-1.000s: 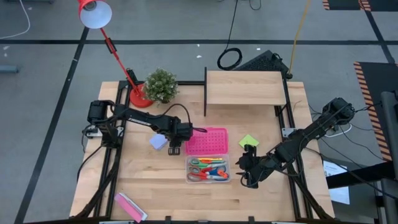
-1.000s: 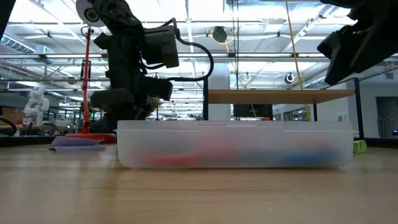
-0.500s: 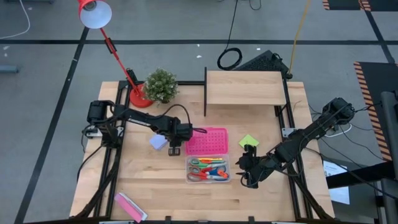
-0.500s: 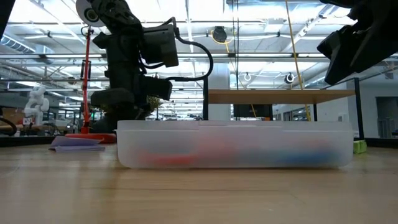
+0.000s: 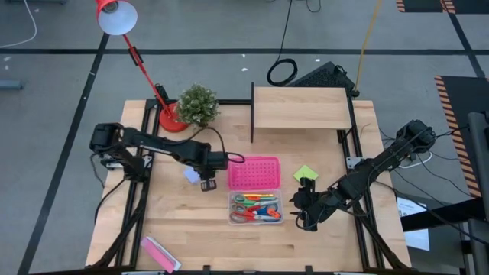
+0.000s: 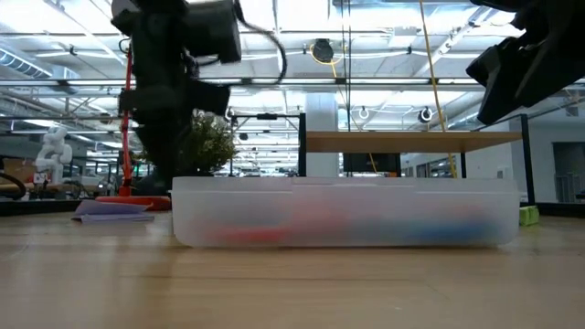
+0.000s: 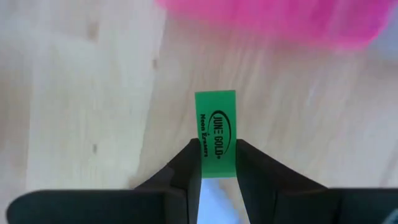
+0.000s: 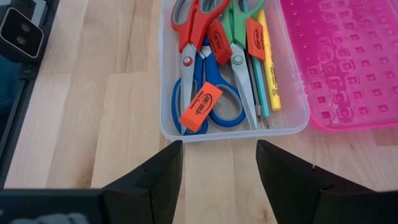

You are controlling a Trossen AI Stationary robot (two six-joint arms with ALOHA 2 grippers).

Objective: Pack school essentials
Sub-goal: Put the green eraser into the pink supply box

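My left gripper (image 5: 205,183) is shut on a green eraser (image 7: 216,132), between the pale-blue note pad (image 5: 191,174) and the pink perforated lid (image 5: 254,173). The clear box (image 5: 256,207) holds red-, blue- and green-handled scissors (image 8: 214,106), pencils (image 8: 272,68) and orange erasers (image 8: 201,107). A lime-green note pad (image 5: 306,173) lies flat to the right of the lid. My right gripper (image 8: 219,155) hovers open just right of the box, with nothing between its fingers. My left gripper pinches the green eraser by its two long sides (image 7: 215,163) between its two fingers, near one end. Most of the eraser sticks out past the fingertips, along the fingers. It is clear of the table.
A flat pink packet (image 5: 160,253) lies at the near left corner. A red desk lamp (image 5: 164,114), a potted plant (image 5: 198,105) and a raised wooden shelf (image 5: 299,107) stand along the far edge. Bare wood lies near the front edge.
My left gripper has drawn away from the pink lid, toward the table's left edge, and in the low view it has risen.
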